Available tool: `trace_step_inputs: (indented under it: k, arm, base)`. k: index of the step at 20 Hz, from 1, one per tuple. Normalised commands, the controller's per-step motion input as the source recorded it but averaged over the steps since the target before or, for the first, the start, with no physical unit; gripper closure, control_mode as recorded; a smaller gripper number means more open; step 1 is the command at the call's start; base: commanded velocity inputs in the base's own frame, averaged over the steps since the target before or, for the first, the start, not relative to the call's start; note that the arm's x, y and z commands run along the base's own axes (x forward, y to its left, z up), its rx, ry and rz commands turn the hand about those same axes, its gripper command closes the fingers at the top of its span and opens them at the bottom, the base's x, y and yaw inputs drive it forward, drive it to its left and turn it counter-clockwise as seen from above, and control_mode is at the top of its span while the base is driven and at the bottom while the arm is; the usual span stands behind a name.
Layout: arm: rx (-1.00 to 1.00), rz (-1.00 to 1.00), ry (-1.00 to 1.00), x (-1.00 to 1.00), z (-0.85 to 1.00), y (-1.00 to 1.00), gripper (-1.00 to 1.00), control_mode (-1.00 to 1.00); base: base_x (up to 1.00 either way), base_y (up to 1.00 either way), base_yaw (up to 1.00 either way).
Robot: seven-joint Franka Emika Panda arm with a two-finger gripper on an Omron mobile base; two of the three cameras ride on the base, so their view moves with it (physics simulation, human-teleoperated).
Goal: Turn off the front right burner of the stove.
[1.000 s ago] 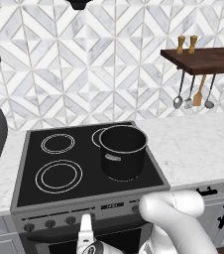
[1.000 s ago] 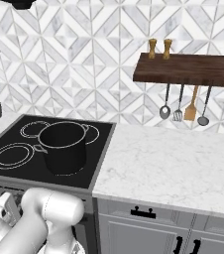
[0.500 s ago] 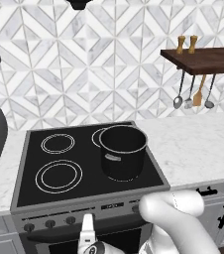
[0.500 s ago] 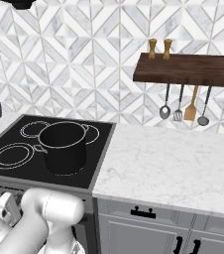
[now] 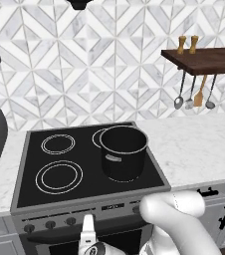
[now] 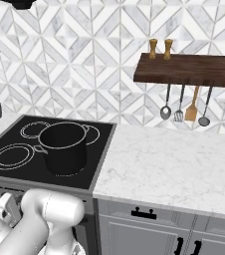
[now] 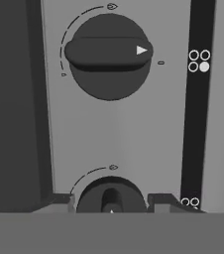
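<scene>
Wide black glass cooktop stove with four white ring marks and grey steel body (image 5: 59, 196) sits between marble bench (image 5: 199, 147) sections. A dark cylindrical metal pot (image 5: 123, 152) stands over the right-hand rings. Row of small dark round knobs runs along the stove's front panel below the glass.

Hand view, close on that panel: one large dark round knob with a bar grip and white arrow (image 7: 109, 53), bar lying crosswise in the picture, arrow pointing toward a four-circle burner diagram (image 7: 199, 60) with one circle filled. A second dark round knob (image 7: 111, 196) sits directly at the bottom of this view, between the gripper's (image 7: 111, 201) two fingers (image 7: 59, 200).

Fingers are spread, one on each side of the second knob, flanking it; contact with its bar cannot be confirmed, since the lower part is cut off.

Key relation: the knob lies straight ahead of the fingers, centred in the gap, its bar pointing up the picture, along the gap. Its burner diagram is mostly hidden, so I cannot verify that this knob is the front right one. Judgement: closing onto the bar, then rotating the wrist, is the likely move.

In the left base view the white arm (image 5: 176, 219) reaches low at the stove front.
</scene>
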Motion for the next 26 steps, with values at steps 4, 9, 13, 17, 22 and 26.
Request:
trace_step_inputs:
  k: [4,9,13,17,22,26]
  arm:
    - [0.12,-0.01,0.0,0.0,0.01,0.0,1.0,-1.0]
    - [0.39,-0.11,0.0,0.0,0.03,-0.03,1.0,-1.0]
    - [0.53,-0.2,0.0,0.0,0.07,-0.13,1.0,-1.0]
    - [0.57,-0.25,0.0,0.0,0.07,-0.1,1.0,-1.0]
    - [0.62,-0.29,0.0,0.0,0.07,-0.1,1.0,-1.0]
    - [0.65,-0.34,0.0,0.0,0.02,-0.11,1.0,-1.0]
  base:
    - [0.0,0.0,0.0]
    - [0.0,0.0,0.0]
    - [0.0,0.0,0.0]
    - [0.0,0.0,0.0]
    - [0.0,0.0,0.0]
    - [0.0,0.0,0.0]
